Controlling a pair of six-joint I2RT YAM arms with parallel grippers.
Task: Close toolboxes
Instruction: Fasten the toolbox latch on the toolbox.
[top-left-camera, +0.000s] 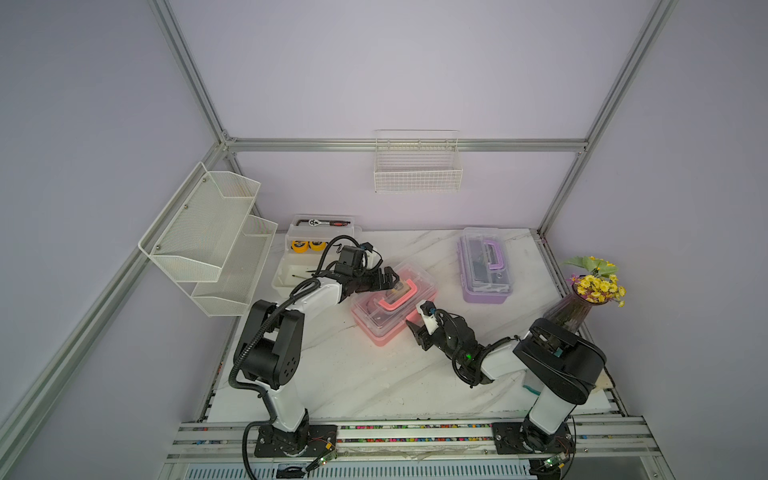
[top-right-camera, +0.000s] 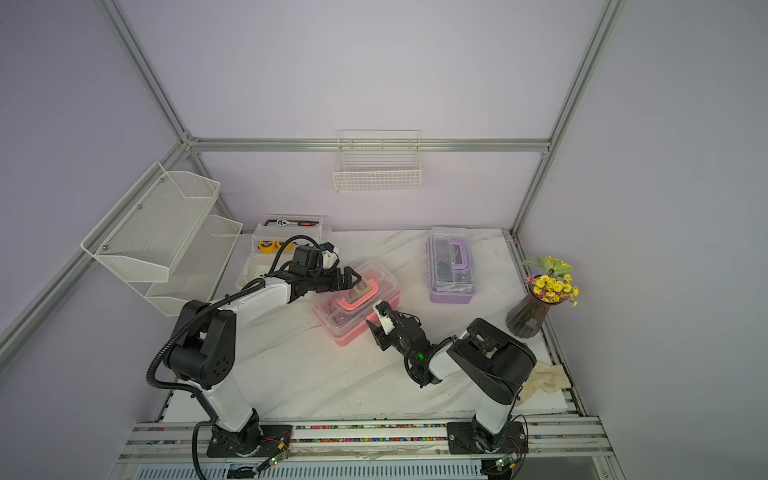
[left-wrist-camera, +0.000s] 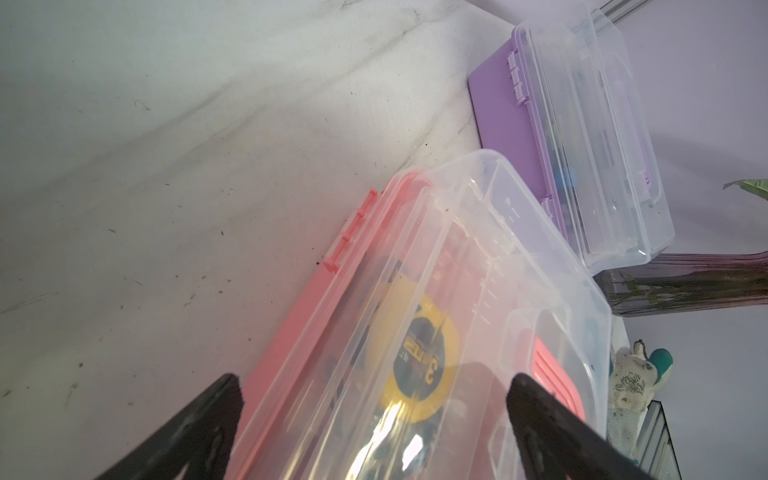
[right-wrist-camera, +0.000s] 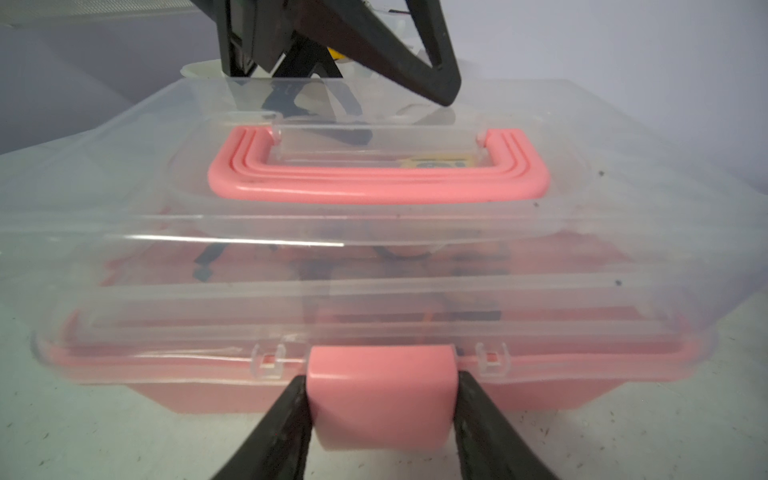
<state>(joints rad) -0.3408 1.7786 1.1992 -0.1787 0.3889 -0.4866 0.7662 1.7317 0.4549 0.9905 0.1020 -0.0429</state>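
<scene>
Top views show three toolboxes (top-left-camera: 384, 328) (top-left-camera: 484, 286) (top-left-camera: 291, 276) (one open), two hands (top-left-camera: 392, 279) (top-left-camera: 411, 327).

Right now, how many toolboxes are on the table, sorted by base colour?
Pink toolbox: 1
Purple toolbox: 1
White toolbox: 1
Total: 3
</scene>
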